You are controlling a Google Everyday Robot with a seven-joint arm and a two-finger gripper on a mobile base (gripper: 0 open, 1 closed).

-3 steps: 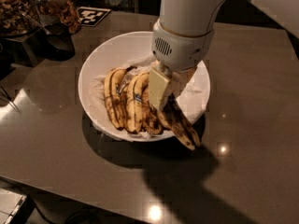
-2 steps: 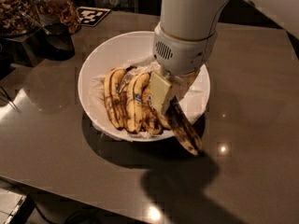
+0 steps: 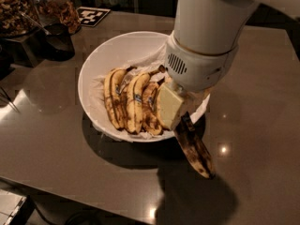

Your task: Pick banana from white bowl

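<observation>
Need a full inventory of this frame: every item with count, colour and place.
banana: 1, dark brown-blotched, held in the gripper, hanging past the bowl's front-right rim above the table
other bananas: at least 4 as far as I can tell, yellow streaked brown, side by side in the bowl
white bowl: 1, glossy white, middle of the table
paper lining: 1, crumpled white, inside the bowl
snack jars: at least 2, clear with brown contents, top left
marker tag: 1, black and white, flat on the table behind the bowl
table: 1, glossy grey-brown
arm: 1, white, coming in from top right
gripper: 1, cream fingers, over the bowl's right side, shut on the banana
</observation>
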